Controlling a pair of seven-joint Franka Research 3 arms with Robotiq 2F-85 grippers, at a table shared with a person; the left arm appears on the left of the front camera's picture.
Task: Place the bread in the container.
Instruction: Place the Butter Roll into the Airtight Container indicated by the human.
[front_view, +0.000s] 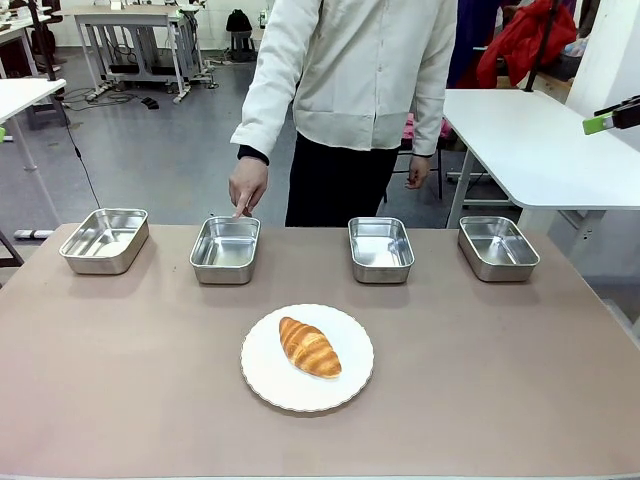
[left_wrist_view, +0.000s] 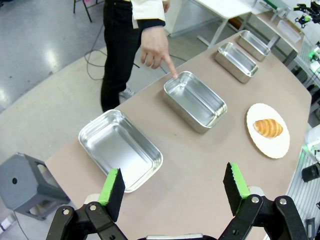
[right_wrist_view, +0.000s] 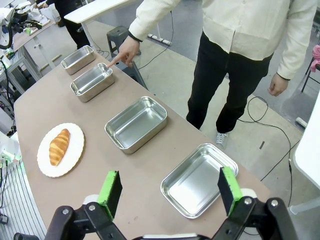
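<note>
Across the brown desk (front_view: 500, 380) a person is seen standing at the far side. Four steel trays are set in a row along the far edge, and all four are seen empty. The bread (front_view: 309, 347) is lying on a white plate (front_view: 262, 385) near the middle of the desk, well apart from every tray. The second tray (front_view: 222, 274) from the robot's left is pointed at by the person's hand (front_view: 247, 185), the forefinger placed at its far rim, so this one is probably meant to receive the bread. The left tool (left_wrist_view: 173, 182) is held high above the desk with its fingers wide apart and nothing between them. The right tool (right_wrist_view: 168, 182) is held in the same way, apart and empty. Nothing of the task is judged as done: the bread is not grasped and not lifted. All the work is left to do: the plate must be reached, the bread taken, and then it must be put down in the second tray.
</note>
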